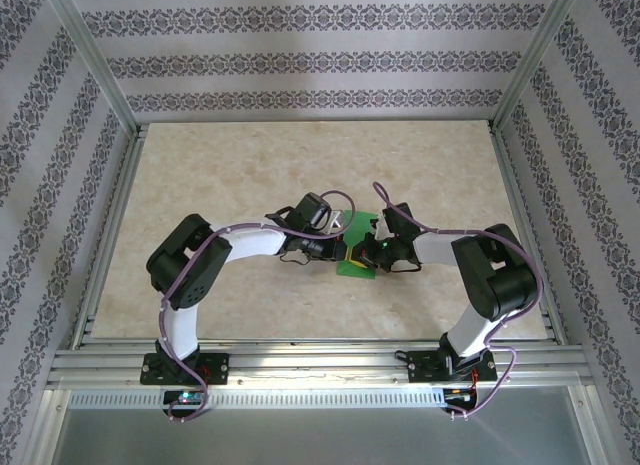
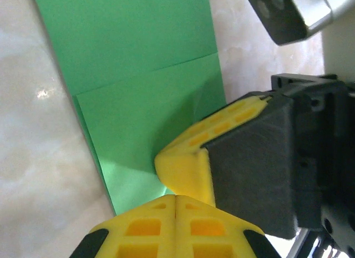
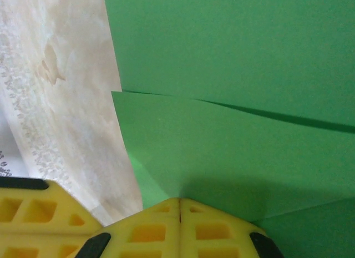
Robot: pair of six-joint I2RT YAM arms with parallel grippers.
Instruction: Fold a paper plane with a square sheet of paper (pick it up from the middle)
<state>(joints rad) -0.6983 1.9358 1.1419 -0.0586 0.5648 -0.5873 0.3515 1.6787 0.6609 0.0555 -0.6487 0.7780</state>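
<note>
Soft, even light comes from overhead, leaving the pale counter bright, nearly washed out, with faint shadows. Up close, a small glare spot shines on the counter beside the green paper. The left tool looks blurred, too near to be sharp; the right tool throws a dark, soft shadow onto the paper.

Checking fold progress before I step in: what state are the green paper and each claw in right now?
Green paper: partly folded, with one flap layered over the rest, lying on the table; not a dart shape yet.
Left claw: shut, tips at the paper.
Right claw: shut, tips at the paper.
</note>
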